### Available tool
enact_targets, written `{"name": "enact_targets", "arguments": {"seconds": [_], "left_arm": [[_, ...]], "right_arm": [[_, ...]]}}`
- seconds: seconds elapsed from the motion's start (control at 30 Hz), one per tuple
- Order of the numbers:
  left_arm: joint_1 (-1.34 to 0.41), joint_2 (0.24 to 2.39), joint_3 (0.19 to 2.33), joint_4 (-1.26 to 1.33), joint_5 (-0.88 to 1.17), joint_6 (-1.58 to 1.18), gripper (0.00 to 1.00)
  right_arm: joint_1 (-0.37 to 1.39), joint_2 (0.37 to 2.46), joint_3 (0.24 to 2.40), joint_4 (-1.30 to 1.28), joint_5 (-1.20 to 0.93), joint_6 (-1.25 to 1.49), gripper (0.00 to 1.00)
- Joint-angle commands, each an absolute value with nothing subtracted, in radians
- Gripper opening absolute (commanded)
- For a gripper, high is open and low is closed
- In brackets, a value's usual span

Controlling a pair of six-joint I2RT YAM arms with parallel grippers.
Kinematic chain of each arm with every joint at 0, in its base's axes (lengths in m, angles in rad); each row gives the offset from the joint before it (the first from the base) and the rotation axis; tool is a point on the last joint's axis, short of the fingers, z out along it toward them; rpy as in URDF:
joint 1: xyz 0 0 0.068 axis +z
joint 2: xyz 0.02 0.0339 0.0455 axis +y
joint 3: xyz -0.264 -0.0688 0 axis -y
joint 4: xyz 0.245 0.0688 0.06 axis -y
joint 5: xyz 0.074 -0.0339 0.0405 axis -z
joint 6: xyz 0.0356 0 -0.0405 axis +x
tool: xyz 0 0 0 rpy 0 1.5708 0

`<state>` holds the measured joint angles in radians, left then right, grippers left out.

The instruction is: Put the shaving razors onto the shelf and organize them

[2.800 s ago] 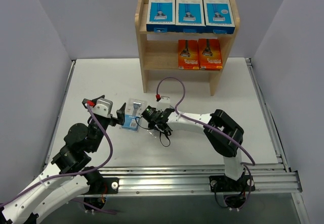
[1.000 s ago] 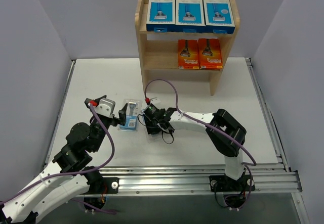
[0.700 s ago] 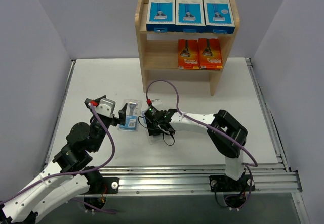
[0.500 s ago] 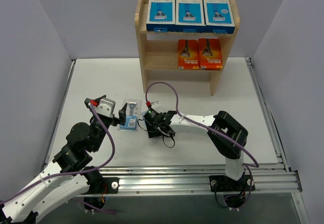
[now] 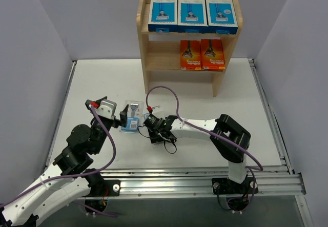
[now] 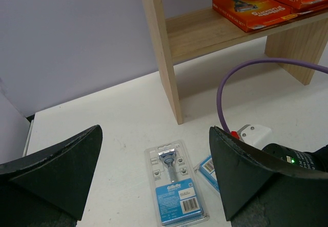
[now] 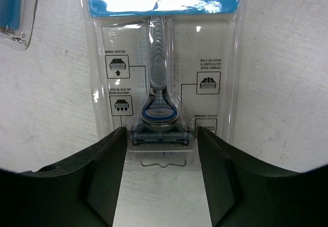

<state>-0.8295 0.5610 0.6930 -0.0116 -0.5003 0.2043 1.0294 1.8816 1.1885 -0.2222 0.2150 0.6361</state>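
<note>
From overhead, the shelf (image 5: 220,78) is standing at the 12 o'clock edge of the table (image 5: 102,83). It is carrying three blue-and-white boxes (image 5: 192,13) on the top tier and two orange boxes (image 5: 202,54) on the middle one. One blister card (image 5: 132,117) is lying flat near the table's middle, with the left gripper (image 5: 124,115) sitting at its 9 o'clock and the right gripper (image 5: 152,124) at its 4 o'clock.

The overhead view is hiding what the right gripper is covering. The right wrist view is showing it: a second blister pack (image 7: 161,58) lying flat, blue label at 12 o'clock, razor head at 6 o'clock. The fingers are standing apart on either side of the head's clear bubble. Whether they are pressing on it, I cannot tell.

The left wrist view is showing its fingers (image 6: 61,170) spread wide with nothing between them. The first card is lying below at 6 o'clock, with the shelf's middle tier and upright beyond.
</note>
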Motion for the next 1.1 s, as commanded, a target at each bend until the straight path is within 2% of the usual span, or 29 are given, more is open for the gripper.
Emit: {"name": "enact_targets", "arguments": {"seconds": [0.0,0.03,0.13,0.27,0.3,0.43,0.77,1.07], "left_arm": [[-0.833,0.552,0.724,0.005,-0.511,0.215,0.94],[-0.834,0.552,0.724,0.005,-0.509,0.216,0.94],[-0.833,0.554,0.724,0.005,-0.511,0.216,0.94],[-0.833,0.552,0.724,0.005,-0.511,0.216,0.94],[-0.833,0.554,0.724,0.005,-0.511,0.218,0.94],[-0.834,0.551,0.724,0.006,-0.517,0.218,0.94],[-0.833,0.535,0.726,0.005,-0.515,0.213,0.94],[-0.834,0.522,0.721,0.009,-0.529,0.213,0.94]], "right_arm": [[1.04,1.844,1.154,-0.288,0.262,0.661,0.52],[1.04,1.847,1.151,-0.287,0.262,0.661,0.47],[1.039,1.861,1.144,-0.275,0.261,0.663,0.41],[1.039,1.881,1.155,-0.25,0.252,0.653,0.37],[1.039,1.885,1.163,-0.25,0.25,0.65,0.33],[1.039,1.891,1.206,-0.27,0.238,0.643,0.01],[1.035,1.726,1.328,-0.353,0.31,0.66,0.0],[1.023,1.661,1.457,-0.448,0.4,0.655,0.0]]}}
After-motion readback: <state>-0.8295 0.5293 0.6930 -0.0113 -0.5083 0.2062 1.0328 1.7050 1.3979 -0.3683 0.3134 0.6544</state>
